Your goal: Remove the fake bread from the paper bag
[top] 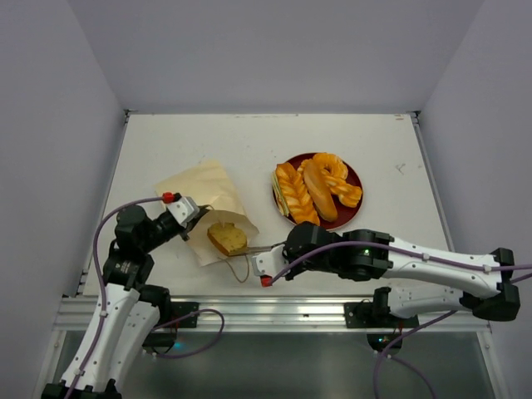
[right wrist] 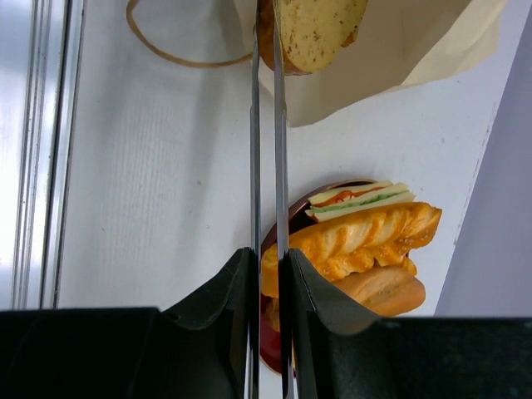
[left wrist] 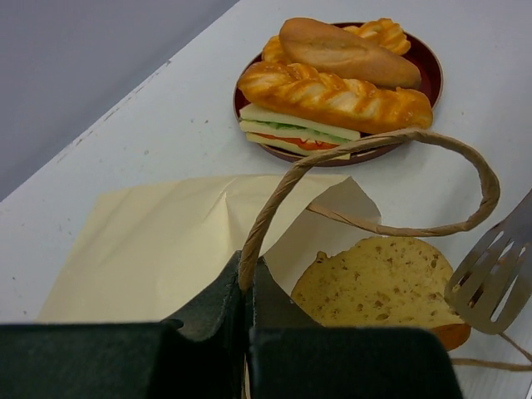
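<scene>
As things lie, table (top: 166,137): white, bearing everything.
Paper bag (top: 199,187): flat on its side, mouth toward the arms; it may drag along with the bread if the left hold slips.
Red plate (left wrist: 434,75): just beyond the bag, already carrying four bread pieces.
Right gripper (right wrist: 268,258): pressed together on tongs (left wrist: 470,291), whose tips sit at the slice's edge; a thin bite could drop it.
Left gripper (left wrist: 248,283): pinching the handle (left wrist: 332,154); the twine could pull free.
Round brown slice (left wrist: 378,283): at the bag's mouth, not yet clear.
</scene>
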You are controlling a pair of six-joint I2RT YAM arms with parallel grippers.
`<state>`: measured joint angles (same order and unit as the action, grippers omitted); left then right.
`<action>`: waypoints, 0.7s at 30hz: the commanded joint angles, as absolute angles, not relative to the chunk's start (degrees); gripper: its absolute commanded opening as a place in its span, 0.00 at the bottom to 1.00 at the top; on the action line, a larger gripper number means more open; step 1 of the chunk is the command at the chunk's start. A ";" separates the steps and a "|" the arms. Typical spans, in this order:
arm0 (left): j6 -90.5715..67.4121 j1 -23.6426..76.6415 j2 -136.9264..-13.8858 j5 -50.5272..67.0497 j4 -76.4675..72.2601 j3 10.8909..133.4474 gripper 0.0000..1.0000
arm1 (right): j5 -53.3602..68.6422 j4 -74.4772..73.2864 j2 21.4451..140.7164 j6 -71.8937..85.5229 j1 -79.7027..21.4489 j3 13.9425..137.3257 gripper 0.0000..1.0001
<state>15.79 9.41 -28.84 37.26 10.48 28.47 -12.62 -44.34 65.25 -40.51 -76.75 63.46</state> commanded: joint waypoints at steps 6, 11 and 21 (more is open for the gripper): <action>22.41 9.58 -31.55 45.18 11.87 31.82 0.00 | -5.28 -49.04 56.78 -39.99 -76.55 63.11 0.00; 17.77 9.58 -32.25 44.03 8.27 31.47 0.00 | -4.40 -49.83 53.10 -39.99 -75.76 61.26 0.00; 1.94 9.58 -38.31 30.26 1.05 31.38 0.01 | 1.40 -55.89 44.75 -40.69 -68.83 62.75 0.00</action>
<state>8.86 9.41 -36.60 36.80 4.97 29.47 -1.48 -54.48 47.29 -40.53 -70.96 60.97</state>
